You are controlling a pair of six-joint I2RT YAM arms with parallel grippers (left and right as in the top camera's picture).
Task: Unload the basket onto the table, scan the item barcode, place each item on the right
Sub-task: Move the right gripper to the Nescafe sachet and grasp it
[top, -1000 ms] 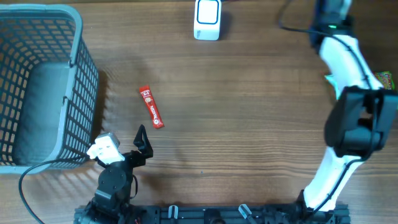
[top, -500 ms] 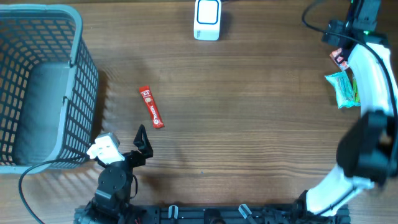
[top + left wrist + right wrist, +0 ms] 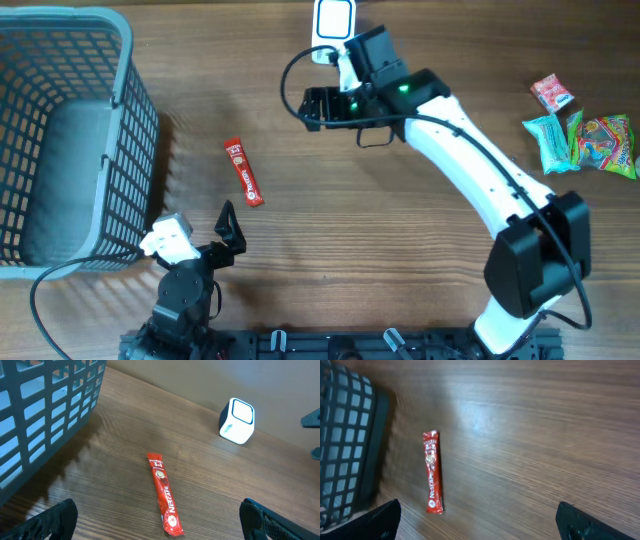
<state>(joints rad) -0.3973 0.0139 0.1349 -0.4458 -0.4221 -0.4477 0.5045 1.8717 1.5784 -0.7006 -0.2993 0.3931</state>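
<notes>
Currently your right gripper (image 3: 308, 107) hangs empty, jaws apart, just below scanner (image 3: 333, 25), camera facing red sachet (image 3: 243, 172) (probably lining up pickup). Sachet lies flat on table (image 3: 400, 260), near basket (image 3: 125, 70). Left gripper (image 3: 197, 235) sits beside sachet, jaws wide too. Wrist views show sachet print; only overhead shows snack packets (image 3: 585, 135) by right edge.

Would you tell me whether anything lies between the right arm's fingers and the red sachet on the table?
Nothing visible does. Only bare table lies between the open right fingers and the sachet; the basket stands on its far side.
</notes>
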